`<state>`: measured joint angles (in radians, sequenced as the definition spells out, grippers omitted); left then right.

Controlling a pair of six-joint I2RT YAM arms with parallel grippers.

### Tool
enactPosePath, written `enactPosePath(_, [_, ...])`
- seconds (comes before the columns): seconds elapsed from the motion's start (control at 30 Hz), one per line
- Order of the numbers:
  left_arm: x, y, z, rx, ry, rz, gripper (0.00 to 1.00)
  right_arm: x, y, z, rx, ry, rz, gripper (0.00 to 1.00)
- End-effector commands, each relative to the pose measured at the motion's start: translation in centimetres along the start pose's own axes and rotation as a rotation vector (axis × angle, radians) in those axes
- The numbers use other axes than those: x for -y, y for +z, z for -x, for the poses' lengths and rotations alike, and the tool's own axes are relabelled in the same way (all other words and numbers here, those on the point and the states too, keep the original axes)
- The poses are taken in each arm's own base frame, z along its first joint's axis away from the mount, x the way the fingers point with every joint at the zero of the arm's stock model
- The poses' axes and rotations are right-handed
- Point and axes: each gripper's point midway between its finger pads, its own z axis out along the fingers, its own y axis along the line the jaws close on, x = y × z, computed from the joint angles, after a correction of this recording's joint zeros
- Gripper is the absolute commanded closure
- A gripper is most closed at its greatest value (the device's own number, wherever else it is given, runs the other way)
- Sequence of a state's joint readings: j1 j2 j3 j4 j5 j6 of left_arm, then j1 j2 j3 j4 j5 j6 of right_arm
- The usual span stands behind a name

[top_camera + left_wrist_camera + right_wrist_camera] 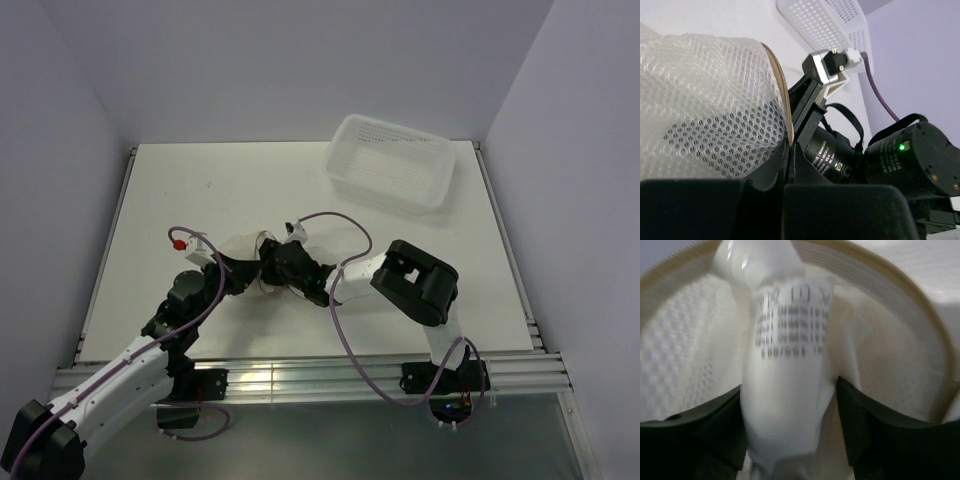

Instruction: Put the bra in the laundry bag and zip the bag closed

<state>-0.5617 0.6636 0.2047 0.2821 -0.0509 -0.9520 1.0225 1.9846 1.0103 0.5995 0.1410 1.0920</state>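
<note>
Insertion step; bra [785, 365] is lodged in laundry bag [705, 100] mouth, 12 to 6 o'clock; rim [785, 95] is pinched by closed left gripper [788, 150]; right gripper [789, 405] half-parted astride bra, hold undeterminable; withdrawal, then zipping, is judged due.

Table [200, 190]: under everything; both arm bases sit at its near edge, left arm on the left.
Basket [392, 160]: far right part of the table, behind and to the right of the laundry bag, well apart from it.
Laundry bag [243, 245]: on the table near the middle, slightly left, between the two grippers.
Left gripper [788, 161]: on the bag's left side, with the zip rim [782, 95] running down between its closed fingers.
Right gripper [789, 432]: on the bag's right side, facing into the bag's mouth.
Bra [785, 380]: between the right gripper's fingers, touching both, inside the ring of the rim, which arcs behind it.
</note>
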Motion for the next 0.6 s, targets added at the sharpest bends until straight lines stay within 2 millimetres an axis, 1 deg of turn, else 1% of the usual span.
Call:
enactPosePath(0.0, [-0.8, 0.1, -0.8, -0.012, -0.031, 0.022, 1.00, -1.4, -2.0, 0.3, 0.035, -0.009, 0.038, 0.26])
enactPosePath(0.03, [-1.2, 0.1, -0.9, -0.013, -0.028, 0.042, 1.00, -1.4, -2.4, 0.6, 0.042, -0.018, 0.037, 0.15])
enactPosePath(0.07, [-1.4, 0.1, -0.6, -0.002, -0.021, 0.055, 1.00, -1.3, -2.8, 1.1, 0.042, -0.039, 0.036, 0.11])
enactPosePath(0.1, [-1.1, 0.2, -0.3, 0.004, -0.017, 0.052, 1.00, -1.5, -3.6, 1.6, 0.044, -0.050, 0.043, 0.10])
enactPosePath(0.13, [-1.0, 0.1, -0.1, 0.011, -0.014, 0.055, 1.00, -1.1, -4.0, 1.8, 0.042, -0.065, 0.032, 0.10])
enactPosePath(0.17, [-0.9, 0.2, 0.3, 0.023, -0.005, 0.059, 1.00, -0.8, -4.8, 2.5, 0.050, -0.080, 0.025, 0.10])
enactPosePath(0.23, [-0.9, 0.2, 0.5, 0.029, 0.000, 0.069, 1.00, -0.4, -5.5, 2.7, 0.038, -0.103, 0.018, 0.10])
enactPosePath(0.27, [-1.3, 0.1, 0.5, 0.028, 0.004, 0.088, 1.00, -0.2, -5.9, 2.8, 0.032, -0.131, 0.014, 0.09])
enactPosePath(0.3, [-1.4, 0.1, 0.6, 0.030, 0.009, 0.093, 1.00, -0.6, -6.3, 3.2, 0.029, -0.148, 0.025, 0.09])
enactPosePath(0.33, [-1.4, 0.2, 0.7, 0.035, 0.010, 0.094, 1.00, 0.0, -6.4, 2.8, -0.005, -0.176, -0.005, 0.08])
enactPosePath(0.37, [-1.6, 0.2, 0.6, 0.035, 0.012, 0.100, 1.00, -0.6, -6.6, 2.9, -0.020, -0.217, 0.003, 0.04])
enactPosePath(0.4, [-1.8, 0.2, 0.5, 0.033, 0.013, 0.110, 1.00, -0.9, -6.6, 2.8, -0.038, -0.244, 0.009, 0.04])
enactPosePath(0.43, [-2.2, 0.2, 0.5, 0.035, 0.013, 0.127, 1.00, -0.2, -6.9, 2.4, -0.074, -0.287, -0.027, 0.00])
enactPosePath(0.5, [-2.6, 0.3, 0.4, 0.033, 0.014, 0.142, 1.00, -0.1, -7.2, 3.1, -0.063, -0.316, -0.053, 0.00])
enactPosePath(0.57, [-2.4, 0.3, 0.3, 0.031, 0.008, 0.131, 1.00, 0.0, -7.1, 3.5, -0.064, -0.336, -0.064, 0.00])
